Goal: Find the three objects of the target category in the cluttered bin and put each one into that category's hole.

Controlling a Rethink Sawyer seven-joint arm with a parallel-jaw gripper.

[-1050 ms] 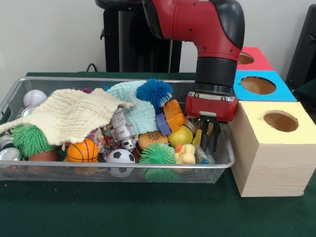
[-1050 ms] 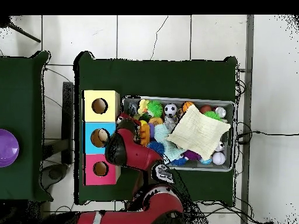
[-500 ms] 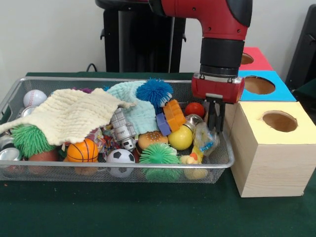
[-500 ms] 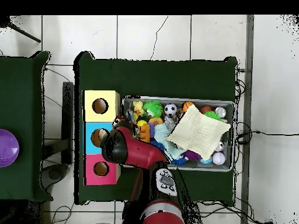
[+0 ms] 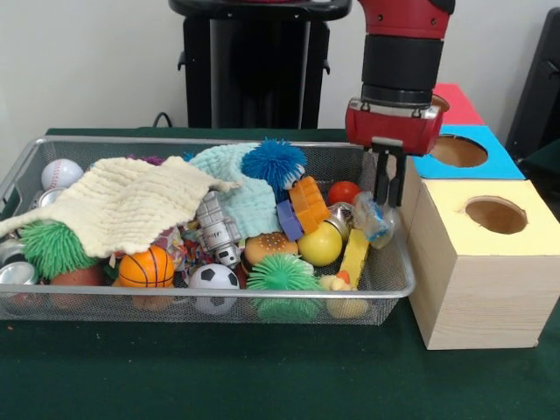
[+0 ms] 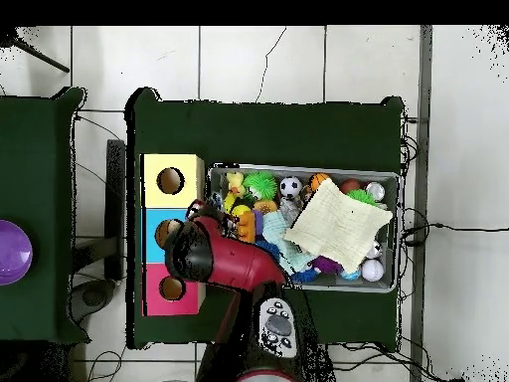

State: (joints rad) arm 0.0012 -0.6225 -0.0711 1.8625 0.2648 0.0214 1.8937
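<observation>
Green cloth covers the surface nearest my camera. On it I see the wire bin with a soccer ball, a basketball and a cream cloth. At its right end my gripper is clamped on a clear plastic packet, lifted beside the yellow-topped box. Behind stand the blue box and the red box.

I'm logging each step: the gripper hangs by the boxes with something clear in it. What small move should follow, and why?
Probably keep lifting. The gripper holds a clear plastic bag that hangs inside the wire bin, below the top of the yellow box, so it likely wouldn't clear that box sideways.
</observation>
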